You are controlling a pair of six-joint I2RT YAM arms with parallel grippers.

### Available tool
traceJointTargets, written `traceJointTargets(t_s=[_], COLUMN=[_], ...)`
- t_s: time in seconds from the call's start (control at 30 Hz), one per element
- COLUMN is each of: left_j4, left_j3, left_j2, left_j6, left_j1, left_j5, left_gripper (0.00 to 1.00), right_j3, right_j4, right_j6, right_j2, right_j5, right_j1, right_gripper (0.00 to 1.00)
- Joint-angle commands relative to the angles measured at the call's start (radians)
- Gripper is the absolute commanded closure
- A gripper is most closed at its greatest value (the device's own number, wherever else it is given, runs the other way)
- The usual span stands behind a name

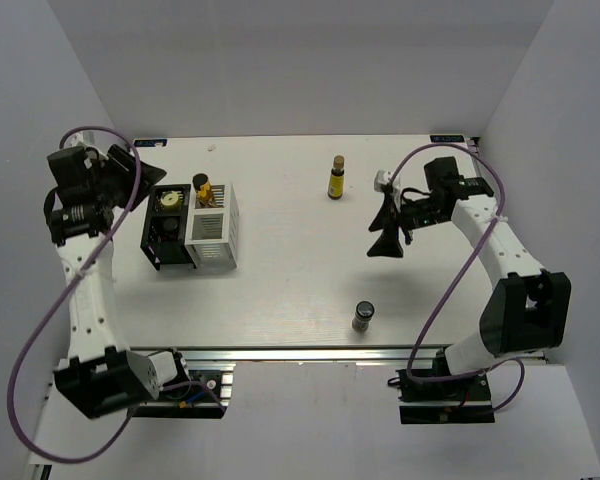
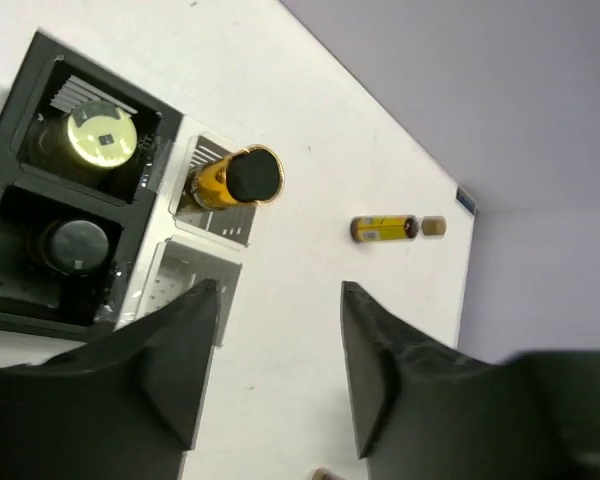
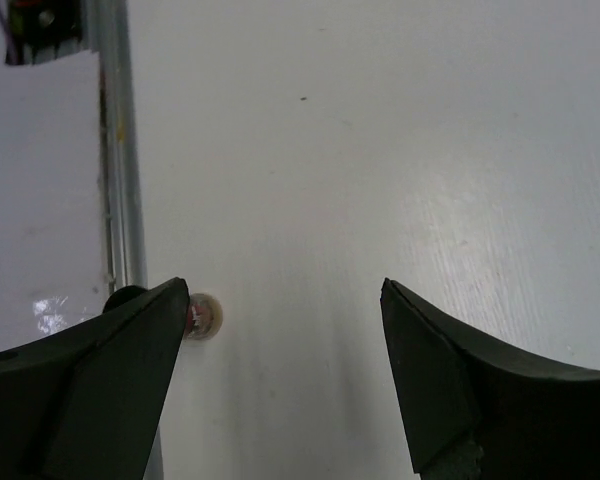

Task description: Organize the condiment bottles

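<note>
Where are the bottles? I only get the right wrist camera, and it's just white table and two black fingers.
Observer: A yellow bottle with a tan cap stands on the table, farther back than the right gripper.
Operator: Any others out there?
Observer: A dark bottle with a black cap stands near the table's front edge.
Operator: Is one put away?
Observer: Yes, an amber bottle with a black cap sits in the white slatted box.

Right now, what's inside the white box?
An amber bottle with a black cap stands in the white box's far compartment. The near compartment looks empty. The box's walls hide the bottle's bottom.
</note>
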Motion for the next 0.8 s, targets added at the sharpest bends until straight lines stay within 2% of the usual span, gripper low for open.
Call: traceJointTargets(t_s=[0.0,0.07,0.23,0.4,0.47,0.53,0.77], left_j4=[0.121,0.146,0.148,0.095,0.086,0.085,0.062], left_j3=[-0.104,-0.131,-0.157,-0.137,-0.140,-0.143,-0.133], left_j2=[-0.083,-0.126,-0.172,-0.188,-0.192,-0.203,-0.225], left_j6=[0.017,0.018,0.029,0.058,0.061,0.061,0.066], left_j1=[0.002,0.001,0.002,0.002,0.002,0.002,0.001], left_j5=[0.103,0.120,0.134,0.140,0.142,0.143,0.148], left_gripper=[0.30,0.24,0.20,0.19,0.19,0.19,0.19], right_j3=[-0.046,-0.148,-0.366,-0.435,-0.489,-0.530,-0.560], right_j4=[-0.288,-0.282,-0.111,-0.096,-0.005,0.136,0.259], right_j6=[-0.318,-0.395,-0.409,-0.462,-0.418,-0.291,-0.140], right_j2=[-0.102,-0.156,-0.321,-0.349,-0.374,-0.395,-0.380], right_j5=[-0.039,-0.007,0.067,0.110,0.162,0.217,0.291], right_j1=[0.043,0.063,0.109,0.175,0.206,0.259,0.344], right_gripper=[0.17,0.15,0.11,0.11,0.11,0.11,0.13])
